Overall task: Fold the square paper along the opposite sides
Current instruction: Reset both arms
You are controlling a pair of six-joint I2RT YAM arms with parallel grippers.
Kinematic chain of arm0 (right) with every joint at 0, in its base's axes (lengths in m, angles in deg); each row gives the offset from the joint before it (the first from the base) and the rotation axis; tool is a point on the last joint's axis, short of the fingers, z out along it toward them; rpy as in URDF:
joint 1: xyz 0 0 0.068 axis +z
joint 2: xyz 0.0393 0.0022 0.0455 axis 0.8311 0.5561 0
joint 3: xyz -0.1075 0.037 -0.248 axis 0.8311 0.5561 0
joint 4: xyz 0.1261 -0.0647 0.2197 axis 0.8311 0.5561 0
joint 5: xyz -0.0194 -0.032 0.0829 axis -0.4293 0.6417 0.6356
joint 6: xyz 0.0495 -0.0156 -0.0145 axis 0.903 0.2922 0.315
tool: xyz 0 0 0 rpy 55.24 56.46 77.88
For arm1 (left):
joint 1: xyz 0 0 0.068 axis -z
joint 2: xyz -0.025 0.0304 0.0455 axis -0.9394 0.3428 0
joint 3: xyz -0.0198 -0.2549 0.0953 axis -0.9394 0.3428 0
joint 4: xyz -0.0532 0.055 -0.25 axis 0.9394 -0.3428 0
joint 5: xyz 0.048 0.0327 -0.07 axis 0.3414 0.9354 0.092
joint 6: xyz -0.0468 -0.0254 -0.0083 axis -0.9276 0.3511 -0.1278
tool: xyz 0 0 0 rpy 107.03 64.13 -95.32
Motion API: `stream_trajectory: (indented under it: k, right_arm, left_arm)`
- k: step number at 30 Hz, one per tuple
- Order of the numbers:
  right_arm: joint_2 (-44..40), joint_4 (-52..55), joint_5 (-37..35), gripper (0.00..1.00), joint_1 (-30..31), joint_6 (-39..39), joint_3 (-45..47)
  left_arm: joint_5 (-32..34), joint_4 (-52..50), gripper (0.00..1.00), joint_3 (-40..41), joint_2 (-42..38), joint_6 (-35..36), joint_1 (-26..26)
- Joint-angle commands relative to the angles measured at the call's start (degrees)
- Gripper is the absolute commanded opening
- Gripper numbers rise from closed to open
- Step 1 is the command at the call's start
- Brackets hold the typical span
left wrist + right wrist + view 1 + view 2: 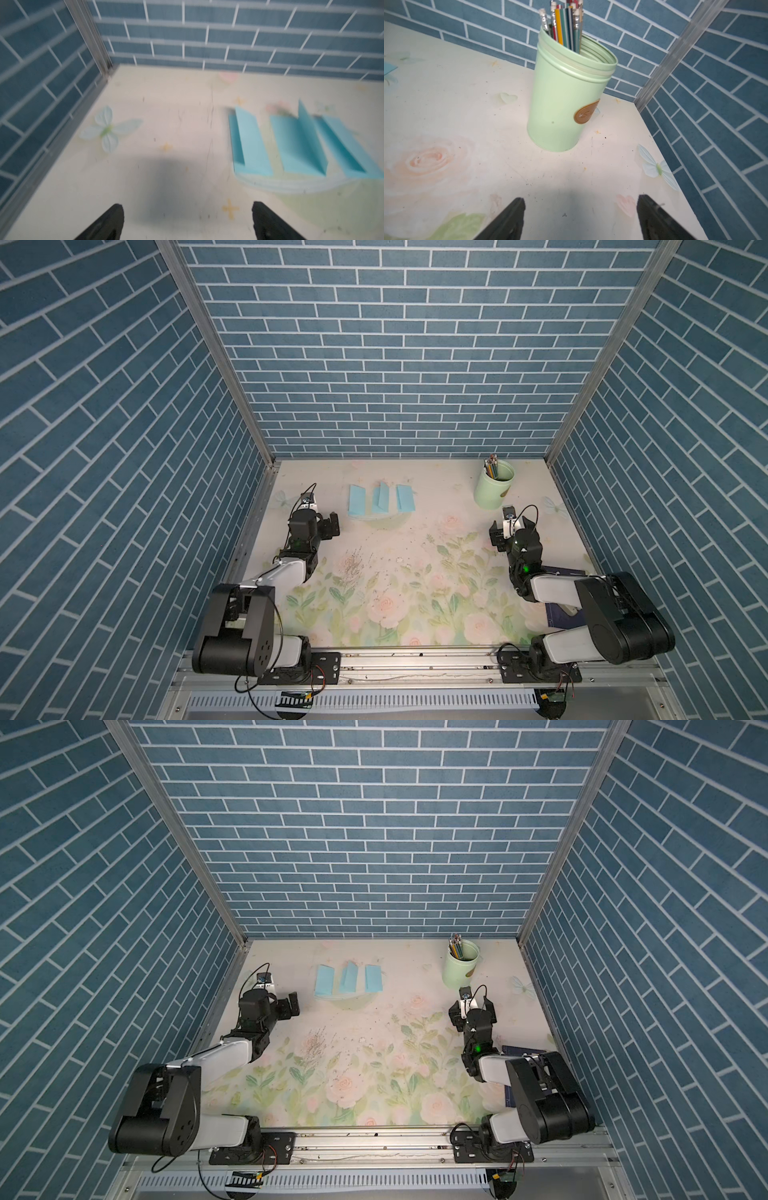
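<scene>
Three light-blue folded papers lie side by side at the back middle of the table: the left paper (356, 499) (324, 979) (250, 143), the middle paper (381, 499) (348, 977) (299, 145) and the right paper (405, 498) (373, 978) (349, 149). Each has a flap that stands partly up, and the middle one's stands highest. My left gripper (332, 526) (293, 1004) (188, 207) is open and empty, a short way to the left of the papers and nearer the front. My right gripper (511, 524) (471, 1006) (580, 202) is open and empty, far to the right of the papers.
A pale green cup (494, 489) (462, 967) (566, 99) holding several pencils stands at the back right, just beyond the right gripper. A dark blue flat sheet (567, 572) lies under the right arm. Blue brick walls close the table's left, back and right sides.
</scene>
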Motion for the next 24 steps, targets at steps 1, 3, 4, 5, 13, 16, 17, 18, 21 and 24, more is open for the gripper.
stream_trajectory:
  k: [1, 3, 4, 5, 13, 16, 17, 18, 21, 24]
  right_arm:
    - [0.59, -12.05, 3.84, 0.87, -3.18, 3.39, 3.24]
    - [1.92, -17.83, 5.04, 0.83, -7.65, 8.54, 5.57]
    - [3.79, -22.99, 8.86, 0.9, -10.23, 10.58, 7.87]
    - [6.02, -28.04, 10.33, 1.0, -11.34, 11.48, 8.92]
    - [4.55, -18.82, 15.64, 1.0, -11.74, 9.48, 5.58]
    - [5.13, -19.45, 15.99, 1.0, -11.69, 9.26, 5.48]
    - [5.19, -18.39, 16.12, 1.0, -11.73, 9.26, 4.98]
    - [5.29, -18.29, 16.34, 1.0, -11.74, 9.25, 4.79]
    - [5.27, -17.98, 16.47, 1.0, -11.77, 9.34, 4.72]
    - [5.03, -19.32, 15.91, 1.0, -11.73, 9.35, 5.45]
  left_arm:
    - [3.28, 18.89, 1.0, 6.53, 1.48, 4.03, -0.64]
    - [3.05, 25.95, 1.0, 9.9, 3.48, 3.98, -1.12]
    - [2.77, 30.34, 1.0, 11.79, 5.1, 4.05, -1.13]
    - [3.34, 34.85, 1.0, 13.56, 7.18, 3.88, -1.13]
    - [1.97, 42.22, 1.0, 16.77, 10.08, 3.79, -1.68]
    - [1.97, 41.53, 1.0, 16.55, 9.73, 3.87, -1.7]
    - [2.04, 42.57, 1.0, 16.77, 10.09, 3.79, -1.7]
    - [1.97, 41.9, 1.0, 16.57, 9.89, 3.83, -1.69]
    - [1.93, 41.82, 1.0, 16.62, 9.8, 3.87, -1.7]
    - [1.97, 42.51, 1.0, 16.79, 10.02, 3.79, -1.7]
